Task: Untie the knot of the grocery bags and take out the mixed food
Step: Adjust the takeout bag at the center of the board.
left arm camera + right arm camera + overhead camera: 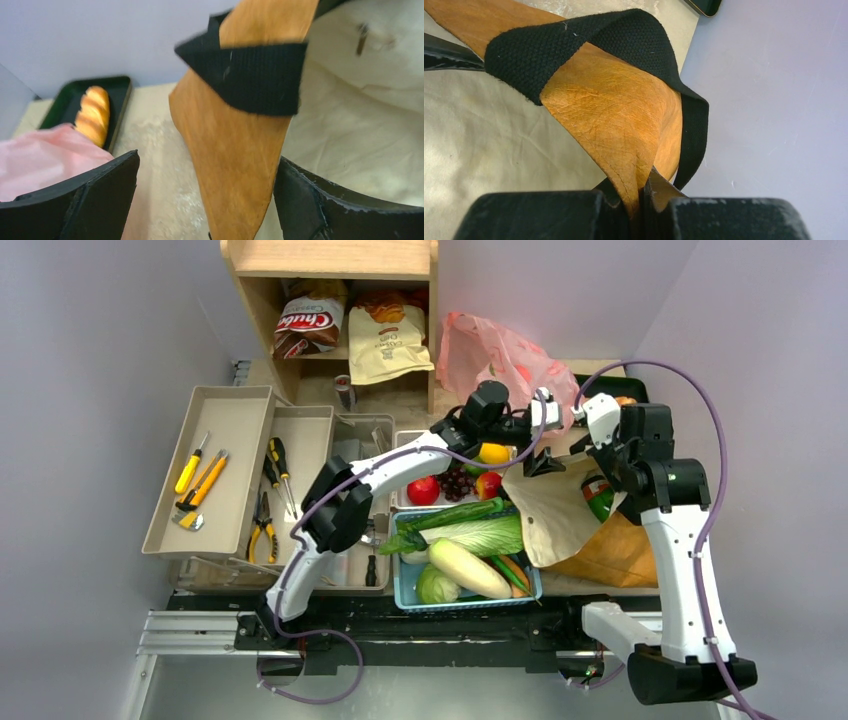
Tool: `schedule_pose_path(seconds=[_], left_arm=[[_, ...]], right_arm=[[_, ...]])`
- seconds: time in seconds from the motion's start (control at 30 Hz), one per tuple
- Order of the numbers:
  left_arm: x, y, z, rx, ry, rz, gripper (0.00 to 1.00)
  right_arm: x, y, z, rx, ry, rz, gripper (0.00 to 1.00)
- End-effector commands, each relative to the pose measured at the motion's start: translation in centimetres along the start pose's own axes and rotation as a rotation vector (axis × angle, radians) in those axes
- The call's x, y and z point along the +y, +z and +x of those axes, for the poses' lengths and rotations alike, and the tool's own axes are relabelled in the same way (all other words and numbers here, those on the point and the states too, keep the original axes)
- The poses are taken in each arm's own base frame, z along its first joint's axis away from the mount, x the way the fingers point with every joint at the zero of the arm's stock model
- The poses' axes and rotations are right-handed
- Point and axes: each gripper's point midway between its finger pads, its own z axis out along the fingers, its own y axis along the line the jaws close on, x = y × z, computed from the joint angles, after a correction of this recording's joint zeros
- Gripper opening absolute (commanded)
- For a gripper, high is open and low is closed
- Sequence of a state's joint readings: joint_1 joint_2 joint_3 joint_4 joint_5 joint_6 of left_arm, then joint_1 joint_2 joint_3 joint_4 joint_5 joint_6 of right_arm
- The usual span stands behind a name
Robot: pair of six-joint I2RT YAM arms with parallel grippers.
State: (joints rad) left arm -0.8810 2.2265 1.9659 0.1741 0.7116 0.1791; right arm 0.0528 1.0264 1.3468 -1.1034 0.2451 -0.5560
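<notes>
Brown paper bag point(610, 550), just right of the blue crate point(470, 604), is pinched at its strap by the right gripper point(641, 200), left gripper point(205, 175) gaping around it; hard pulling could tear it.

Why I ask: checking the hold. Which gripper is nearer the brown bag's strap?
Right. The right gripper is clamped on the strap; the left gripper is open around it.

The left arm point(485, 400) hides the pink bag's point(495, 355) near edge; the paper bag's point(615, 550) flap covers most contents.

left tool point(205, 200) spread apart, right tool point(642, 200) clamped.
</notes>
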Motion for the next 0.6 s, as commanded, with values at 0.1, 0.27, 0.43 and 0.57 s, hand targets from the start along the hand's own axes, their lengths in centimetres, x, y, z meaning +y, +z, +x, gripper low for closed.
schedule_pose_path(seconds=[0.1,0.27,0.43,0.57], left_arm=[[-0.2,-2.7,-1.1,-0.054,0.034,-0.050,1.00],[-1.6,-3.5,1.4,0.050,0.040,-0.013,0.98],[2.7,-1.0,2.9,0.088,-0.004,-0.196,0.63],[5.0,-0.6,1.1,0.068,-0.004,-0.311,0.00]], right_arm=[[-1.5,-0.4,-3.8,-0.147,0.036,0.033,0.00],[-1.4,-0.8,-4.2,-0.171,0.038,0.027,0.00],[-1.3,-0.8,-4.8,-0.191,0.065,0.010,0.00],[-2.1,0.2,-7.1,-0.227,0.087,0.016,0.00]])
